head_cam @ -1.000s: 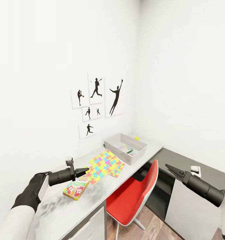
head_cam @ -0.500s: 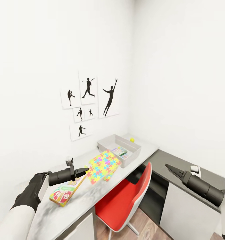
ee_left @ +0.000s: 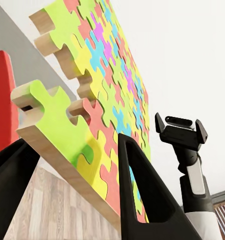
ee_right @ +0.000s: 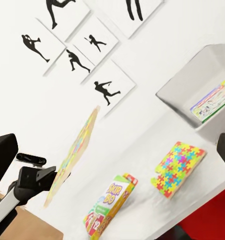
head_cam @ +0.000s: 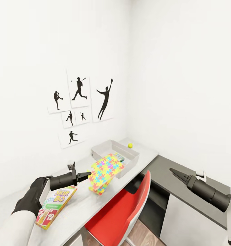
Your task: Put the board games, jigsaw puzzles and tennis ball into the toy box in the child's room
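My left gripper (head_cam: pixel 89 175) grips one thin multicoloured jigsaw puzzle (head_cam: pixel 105 172) by its edge, lifted off the white table (head_cam: pixel 142 154); the shallow grey toy box (head_cam: pixel 101 149) lies straight ahead beyond it. My right gripper (head_cam: pixel 172 171), jaws together, hangs farther off.

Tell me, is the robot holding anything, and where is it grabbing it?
Yes. The left gripper holds a jigsaw puzzle by its edge, lifted and tilted above the table. The right gripper holds nothing.
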Robot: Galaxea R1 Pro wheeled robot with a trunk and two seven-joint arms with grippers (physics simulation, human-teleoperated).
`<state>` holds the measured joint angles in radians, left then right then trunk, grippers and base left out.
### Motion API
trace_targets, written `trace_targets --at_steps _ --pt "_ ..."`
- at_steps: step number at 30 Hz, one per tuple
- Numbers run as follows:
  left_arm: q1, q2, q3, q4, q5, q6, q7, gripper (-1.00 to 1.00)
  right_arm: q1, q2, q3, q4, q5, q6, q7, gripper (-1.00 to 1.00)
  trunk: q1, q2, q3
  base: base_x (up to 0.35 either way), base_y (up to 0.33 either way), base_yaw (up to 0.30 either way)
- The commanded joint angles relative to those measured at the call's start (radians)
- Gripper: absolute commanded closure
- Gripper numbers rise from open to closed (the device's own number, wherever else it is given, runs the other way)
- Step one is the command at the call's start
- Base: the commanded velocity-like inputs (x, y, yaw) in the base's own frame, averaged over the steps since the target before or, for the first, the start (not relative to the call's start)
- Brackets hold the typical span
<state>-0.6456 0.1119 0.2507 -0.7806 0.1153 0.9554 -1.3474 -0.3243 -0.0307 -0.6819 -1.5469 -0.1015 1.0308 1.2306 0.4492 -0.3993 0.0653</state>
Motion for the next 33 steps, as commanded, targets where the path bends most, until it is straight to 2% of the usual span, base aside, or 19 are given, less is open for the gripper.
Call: trace_targets --at_steps 1,12,21,33 --pt "0.0 0.0 0.001 0.0 0.003 0.009 -0.002 1.0 -0.001 0.0 -0.001 0.001 -0.003 0.006 0.001 -1.0 0.001 -0.001 -0.001 0.27 -0.124 -0.103" --pt "0.0 0.0 0.001 0.0 0.003 0.009 -0.003 1.0 0.0 0.0 -0.001 0.001 -0.003 0.006 0.001 -1.0 0.001 -0.001 -0.01 0.259 -0.225 -0.126" --pt "0.0 0.0 -0.001 0.001 0.003 0.009 -0.003 1.0 0.0 0.0 0.001 0.0 -0.002 0.006 0.001 -1.0 0.001 -0.001 -0.01 0.255 -0.227 -0.016" --pt "0.0 0.0 -0.001 0.0 0.003 0.009 -0.005 1.0 0.0 0.0 0.001 0.0 -0.002 0.006 0.003 -1.0 0.001 -0.001 -0.017 0.197 -0.074 0.185"
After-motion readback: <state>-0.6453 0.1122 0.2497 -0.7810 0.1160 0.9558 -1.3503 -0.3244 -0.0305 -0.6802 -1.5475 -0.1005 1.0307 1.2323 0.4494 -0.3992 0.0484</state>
